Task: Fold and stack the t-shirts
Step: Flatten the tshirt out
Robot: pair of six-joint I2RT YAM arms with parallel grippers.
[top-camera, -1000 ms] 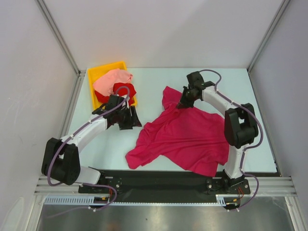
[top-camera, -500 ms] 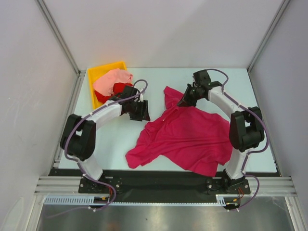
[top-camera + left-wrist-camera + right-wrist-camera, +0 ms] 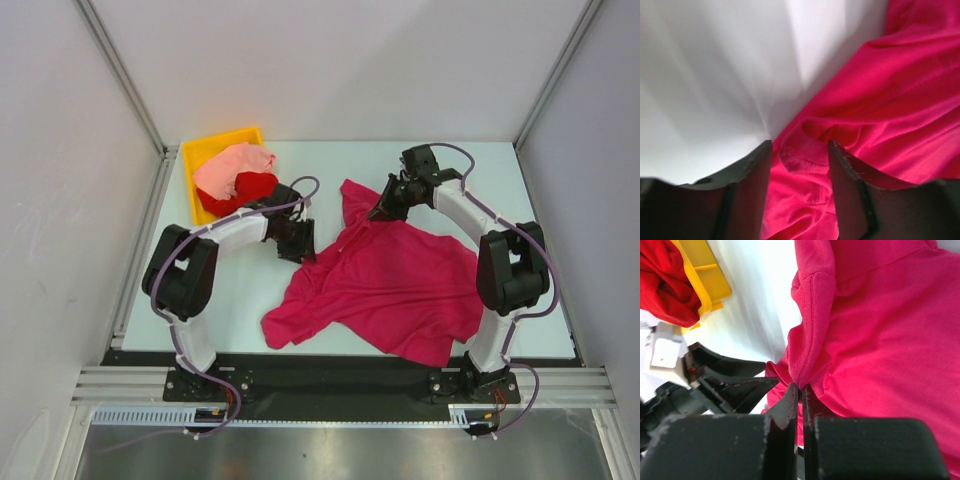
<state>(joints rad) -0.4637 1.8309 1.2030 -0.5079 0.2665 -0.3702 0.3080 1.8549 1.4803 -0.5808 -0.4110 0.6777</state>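
Swinging in: the left gripper [image 3: 297,241] has left the yellow bin [image 3: 197,153] at 10 o'clock and now sits at the 10 o'clock edge of the magenta-crimson t-shirt [image 3: 400,285], mid-table.
Left jaws: apart, straddling a fold of cloth, not yet pinching.
Right gripper [image 3: 386,212]: still clamped on the shirt's 12 o'clock corner.
Meaning: likely a two-handed spread before folding.
Waiting: the bright red t-shirt [image 3: 251,187] and the salmon-pink t-shirt [image 3: 231,166], in the bin.
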